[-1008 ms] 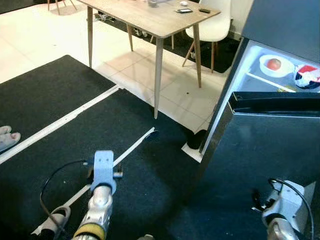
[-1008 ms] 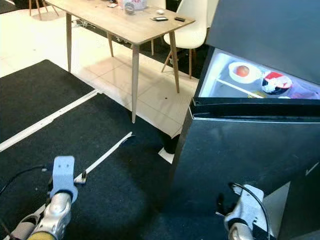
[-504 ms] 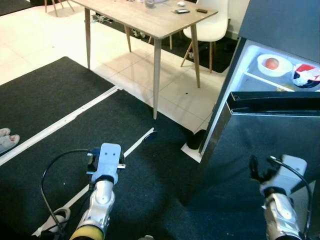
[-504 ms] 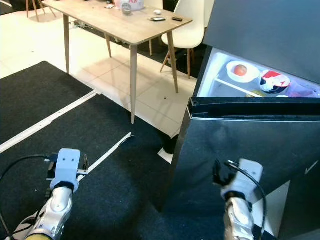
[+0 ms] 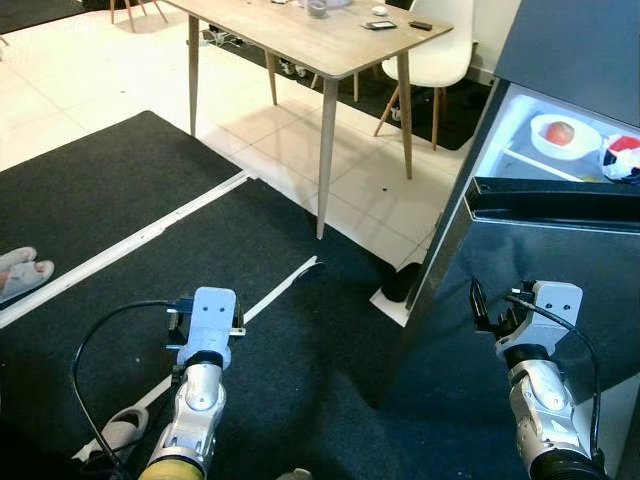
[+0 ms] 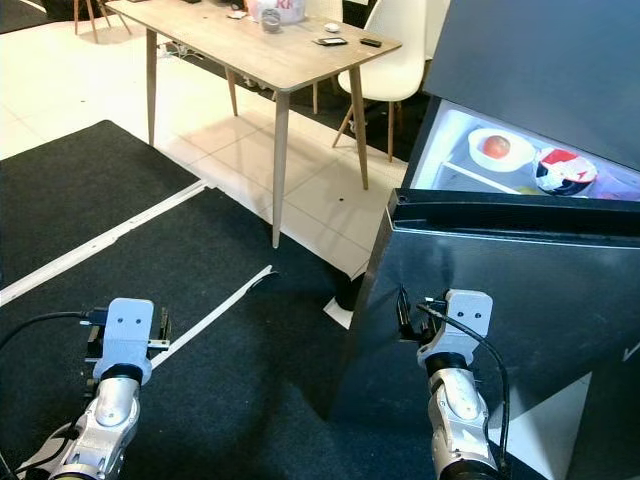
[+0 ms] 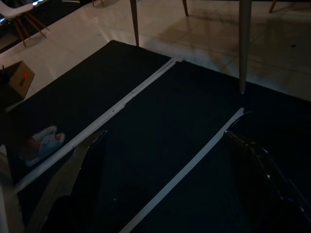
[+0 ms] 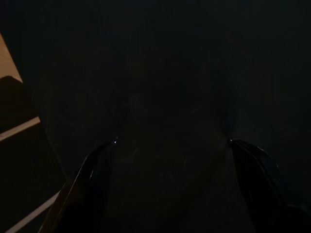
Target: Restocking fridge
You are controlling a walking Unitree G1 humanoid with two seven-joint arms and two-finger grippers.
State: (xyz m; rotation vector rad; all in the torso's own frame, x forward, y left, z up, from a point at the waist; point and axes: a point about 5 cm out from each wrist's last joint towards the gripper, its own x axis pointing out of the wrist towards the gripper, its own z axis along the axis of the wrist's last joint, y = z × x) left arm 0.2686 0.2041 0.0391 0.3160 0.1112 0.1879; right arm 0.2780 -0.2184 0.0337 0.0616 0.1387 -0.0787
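Note:
The fridge (image 5: 540, 270) stands on my right with its dark door swung partly open toward me. On its lit shelf sit a white bowl holding a red fruit (image 5: 560, 133) and a red-and-white bowl (image 5: 622, 158). My right gripper (image 5: 478, 302) is raised close in front of the door's dark face. In the right wrist view its fingers (image 8: 97, 165) are spread wide, with nothing but the dark panel between them. My left gripper (image 5: 206, 318) hovers over the black mat (image 5: 90, 200); its fingers (image 7: 87, 155) are also apart and empty.
A wooden table (image 5: 330, 35) with small items and a white chair (image 5: 440, 40) stand beyond the mat on pale tiles. White tape strips (image 5: 285, 285) cross the mat. Slippers (image 5: 22, 272) lie at the left, another (image 5: 118, 432) by my left arm. A dark object (image 5: 402, 280) sits at the fridge's foot.
My right arm has risen from low at the frame's edge to a place in front of the fridge door. The left arm shifted slightly. The camera moved a little.

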